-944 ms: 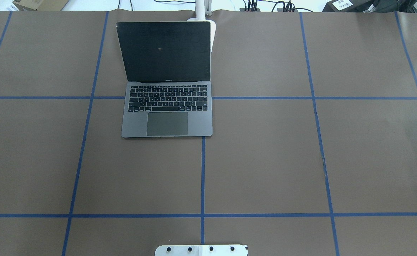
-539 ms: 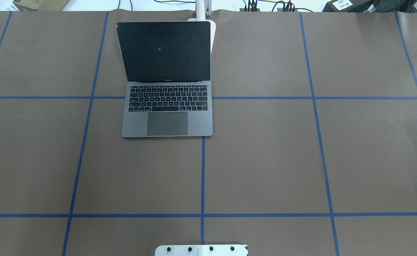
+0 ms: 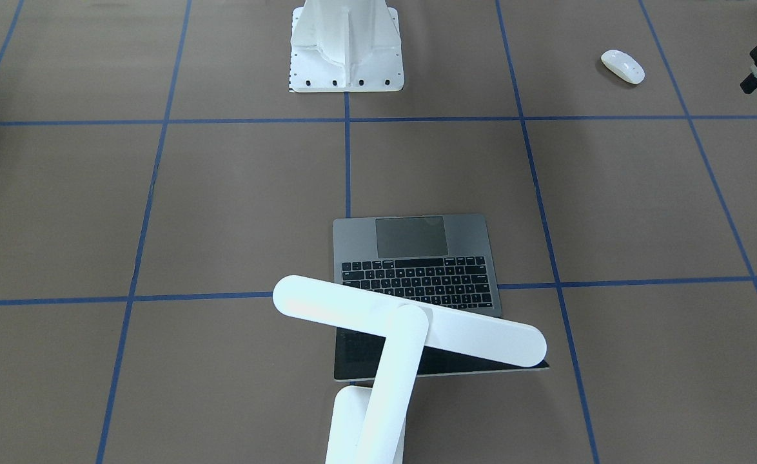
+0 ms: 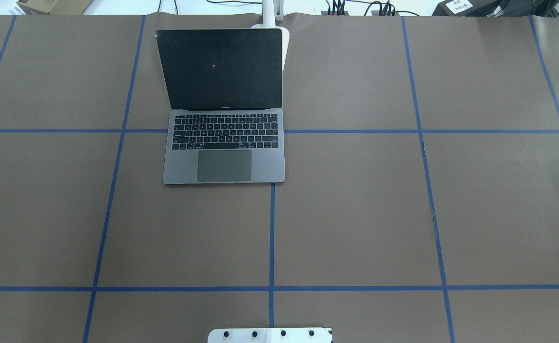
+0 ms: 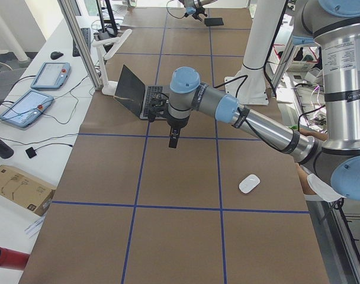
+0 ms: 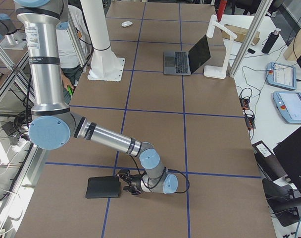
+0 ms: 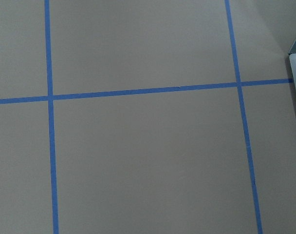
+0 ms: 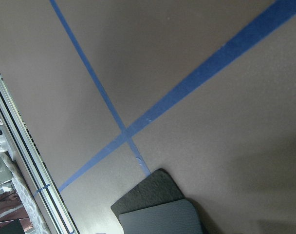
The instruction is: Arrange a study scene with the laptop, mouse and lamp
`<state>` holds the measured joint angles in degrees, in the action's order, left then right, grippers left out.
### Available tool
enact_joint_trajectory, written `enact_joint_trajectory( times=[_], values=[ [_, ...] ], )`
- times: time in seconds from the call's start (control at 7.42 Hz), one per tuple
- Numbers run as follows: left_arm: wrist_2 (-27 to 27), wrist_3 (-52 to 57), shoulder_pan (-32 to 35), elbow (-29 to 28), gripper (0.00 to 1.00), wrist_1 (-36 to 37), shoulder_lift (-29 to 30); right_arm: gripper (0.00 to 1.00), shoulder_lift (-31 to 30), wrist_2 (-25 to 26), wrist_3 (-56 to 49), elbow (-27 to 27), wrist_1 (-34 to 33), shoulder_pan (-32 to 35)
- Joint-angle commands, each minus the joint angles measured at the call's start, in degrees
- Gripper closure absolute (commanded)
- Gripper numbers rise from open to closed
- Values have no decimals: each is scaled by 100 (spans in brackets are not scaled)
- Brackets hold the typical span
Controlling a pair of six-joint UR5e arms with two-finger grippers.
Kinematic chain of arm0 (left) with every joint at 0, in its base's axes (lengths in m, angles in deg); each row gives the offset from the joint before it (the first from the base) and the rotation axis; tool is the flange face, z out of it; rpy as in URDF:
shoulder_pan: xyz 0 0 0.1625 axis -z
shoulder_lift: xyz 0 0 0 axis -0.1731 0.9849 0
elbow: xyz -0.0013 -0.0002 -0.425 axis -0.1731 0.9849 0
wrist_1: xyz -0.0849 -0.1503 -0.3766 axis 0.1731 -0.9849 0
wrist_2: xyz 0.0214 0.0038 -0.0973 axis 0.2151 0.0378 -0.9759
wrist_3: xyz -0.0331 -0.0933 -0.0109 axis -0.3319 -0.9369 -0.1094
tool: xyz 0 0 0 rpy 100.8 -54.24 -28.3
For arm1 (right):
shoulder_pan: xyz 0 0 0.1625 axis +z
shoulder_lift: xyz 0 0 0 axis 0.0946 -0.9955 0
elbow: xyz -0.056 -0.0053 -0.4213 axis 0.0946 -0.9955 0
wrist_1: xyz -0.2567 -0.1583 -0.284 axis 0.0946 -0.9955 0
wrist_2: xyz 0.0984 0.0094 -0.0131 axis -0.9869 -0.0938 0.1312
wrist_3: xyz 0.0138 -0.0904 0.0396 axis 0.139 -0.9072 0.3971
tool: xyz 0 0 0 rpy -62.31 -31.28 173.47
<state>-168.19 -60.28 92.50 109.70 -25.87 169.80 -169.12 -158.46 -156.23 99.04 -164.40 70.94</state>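
— Where is the mouse [image 3: 622, 66] lying in the front-facing view?
— On the surface [image 3: 224, 212] at the robot's side, its long axis slanting, near the left fingers [image 3: 756, 77] showing at the edge. Released or clenched, I cannot tell.
— And overhead?
— Only the open laptop [image 4: 224, 143] and, behind its screen, the lamp [image 4: 285, 47] are showing; no mouse, no arm.
— The side views?
— The left arm [image 5: 227, 109] is hanging between laptop and mouse. The right fingers [image 6: 125, 188] are sitting far away beside a black mat [image 6: 103, 187], and they are open. I am judging the left arm nearer.
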Motion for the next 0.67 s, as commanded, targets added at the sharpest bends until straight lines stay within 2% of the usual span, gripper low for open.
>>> enact_joint_trajectory(
  times=[0.0, 0.54],
  values=[
    [3, -10, 0, 106, 0, 1, -78, 10, -134, -7, -17, 25, 9, 1],
    [3, -46, 9, 150, 0, 1, -96, 10, -196, -24, -8, 51, 1, 1]
  ],
)
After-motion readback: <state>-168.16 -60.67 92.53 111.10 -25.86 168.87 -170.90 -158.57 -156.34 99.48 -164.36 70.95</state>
